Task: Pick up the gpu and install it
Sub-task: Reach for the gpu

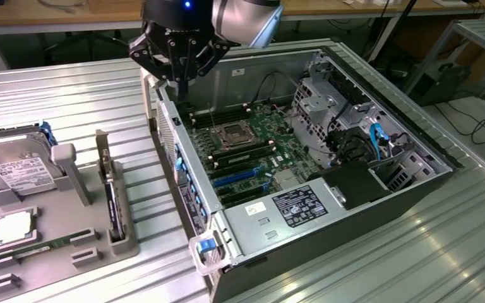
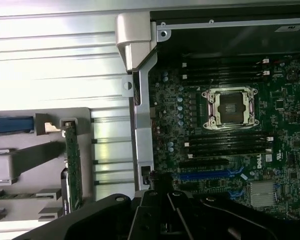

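The open computer case (image 1: 343,259) lay on its side with its motherboard (image 1: 251,145) bared upward, and I take every place from it. Just beside the case, along its slotted wall, sat the grey holder (image 1: 72,218) for the spare parts. My gripper (image 1: 180,88) hung over the corner of that same wall, at the case's end away from the power supply (image 1: 297,205). Its fingers were pressed together and had hold of nothing.

The gpu (image 1: 113,196) stood on edge in the holder's slot nearest the case, apart from my fingers. It was not yet picked up, so I judged the work to be at its first step, the approach to the card.

Its long axis ran parallel to the case's slotted wall. Its silver bracket stood upright at the end toward my gripper's corner, its other end lay toward the power-supply end, and its thin top edge faced upward.

A grasp, as I judged it, would call for my fingers to part, to come over the holder side of that wall, and to sit across the card's thin edge, square to its long axis. The blue slots (image 1: 234,178) inside the case were unfilled.
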Action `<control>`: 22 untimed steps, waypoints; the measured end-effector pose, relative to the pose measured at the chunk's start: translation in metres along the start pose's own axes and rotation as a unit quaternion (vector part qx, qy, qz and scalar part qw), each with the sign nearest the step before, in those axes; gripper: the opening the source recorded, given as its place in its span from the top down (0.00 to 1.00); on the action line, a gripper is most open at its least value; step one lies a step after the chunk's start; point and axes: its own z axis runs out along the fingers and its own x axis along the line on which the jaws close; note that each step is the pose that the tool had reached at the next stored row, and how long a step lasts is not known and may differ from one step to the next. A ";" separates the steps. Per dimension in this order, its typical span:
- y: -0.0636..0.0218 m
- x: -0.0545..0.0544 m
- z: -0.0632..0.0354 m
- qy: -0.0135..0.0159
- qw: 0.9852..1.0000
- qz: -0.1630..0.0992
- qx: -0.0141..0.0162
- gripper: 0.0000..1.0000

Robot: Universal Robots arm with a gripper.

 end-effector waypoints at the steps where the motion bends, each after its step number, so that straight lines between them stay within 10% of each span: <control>1: -0.0002 0.002 0.0000 0.000 1.000 0.000 0.000 0.89; 22: -0.0028 0.024 -0.0007 0.000 1.000 -0.006 0.000 0.89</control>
